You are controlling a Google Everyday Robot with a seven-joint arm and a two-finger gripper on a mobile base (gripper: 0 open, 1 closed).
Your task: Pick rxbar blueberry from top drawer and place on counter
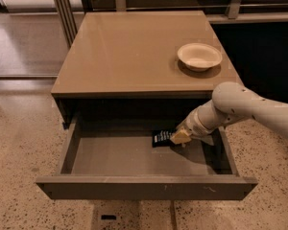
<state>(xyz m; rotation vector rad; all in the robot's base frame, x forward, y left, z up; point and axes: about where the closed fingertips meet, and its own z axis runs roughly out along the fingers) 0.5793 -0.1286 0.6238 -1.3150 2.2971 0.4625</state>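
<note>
The top drawer [134, 188] is pulled open under the tan counter [129, 47], and its grey inside shows. My gripper [179, 137] reaches down into the drawer from the right, at the back right of its inside. It is shut on the right end of the rxbar blueberry [161, 138], a small dark navy bar with white lettering. The bar sticks out to the left of the fingers, close to the drawer floor near the back. I cannot tell whether it touches the floor.
A cream bowl [199, 55] stands on the counter at the back right. My white arm [249, 107] crosses the drawer's right side wall. Speckled floor surrounds the cabinet. Metal posts [62, 8] stand at the back left.
</note>
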